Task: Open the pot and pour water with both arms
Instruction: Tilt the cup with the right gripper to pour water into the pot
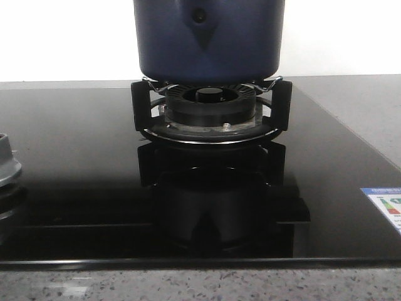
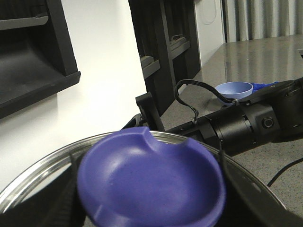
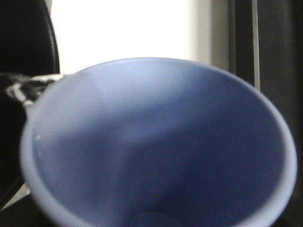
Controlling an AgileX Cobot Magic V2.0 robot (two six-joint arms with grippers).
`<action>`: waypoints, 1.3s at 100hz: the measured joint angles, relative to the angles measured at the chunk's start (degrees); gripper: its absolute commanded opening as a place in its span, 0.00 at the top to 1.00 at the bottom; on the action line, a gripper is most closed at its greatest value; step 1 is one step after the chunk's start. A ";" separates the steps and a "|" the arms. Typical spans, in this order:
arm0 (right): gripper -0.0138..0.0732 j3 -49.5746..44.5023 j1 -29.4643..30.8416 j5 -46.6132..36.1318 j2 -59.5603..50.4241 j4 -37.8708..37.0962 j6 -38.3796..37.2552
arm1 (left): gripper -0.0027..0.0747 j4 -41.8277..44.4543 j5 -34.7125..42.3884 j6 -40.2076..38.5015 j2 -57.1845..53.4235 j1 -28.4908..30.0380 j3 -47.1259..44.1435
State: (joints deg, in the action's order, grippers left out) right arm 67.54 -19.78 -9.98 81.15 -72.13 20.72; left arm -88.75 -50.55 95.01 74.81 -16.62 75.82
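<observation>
The pot [image 1: 208,41] fills the top centre of the front view, a dark navy-blue body with a rounded lower edge and a pointed shield-shaped bracket [image 1: 200,25] carrying one rivet. It sits on the black pot support [image 1: 210,110] of a gas burner, over the ringed burner head [image 1: 210,103] at mid-frame. The pot's upper part is cut off by the frame's top edge, so its rim cannot be seen there. Burner and support stand on a glossy black glass hob [image 1: 75,188], which mirrors them below. At the left edge part of a grey metal control knob [image 1: 7,166] shows; at the lower right corner of the hob lies a coloured label [image 1: 385,204]. A speckled grey counter [image 1: 188,282] runs along the bottom of the frame.

In the left wrist view a purple-blue dished knob [image 2: 151,179] fills the lower centre, blurred, with a shiny metal-rimmed lid [image 2: 42,175] curving around it. The left arm's jaws show black on either side of the knob, closed on it. Right of centre the other arm [image 2: 246,130] reaches across, black, with a pale blue cup [image 2: 233,90] at its far end.

The right wrist view is almost wholly taken by the inside of that blue cup [image 3: 156,146], seen close and out of focus; the right jaws do not show, and their state cannot be told.
</observation>
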 measured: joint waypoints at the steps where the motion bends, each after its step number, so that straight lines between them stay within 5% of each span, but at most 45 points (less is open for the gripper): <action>1: 0.51 0.00 0.00 0.01 0.11 -0.30 0.00 | 0.70 0.00 0.00 0.00 0.00 0.00 0.00; 35: 0.51 0.11 0.00 -1.39 1.94 -16.57 0.00 | 0.70 0.00 -0.09 0.00 0.00 0.00 0.00; 100: 0.51 6.92 0.00 0.20 1.95 -27.93 -0.64 | 0.70 0.00 -0.09 0.00 0.00 0.00 0.00; 130: 0.51 5.66 0.00 0.20 1.95 -25.31 -23.21 | 0.70 0.00 -0.09 0.00 0.00 0.00 0.00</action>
State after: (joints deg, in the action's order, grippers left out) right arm 73.21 -19.78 -9.78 83.10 -97.44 -2.49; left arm -88.75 -50.64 95.01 74.81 -16.62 75.82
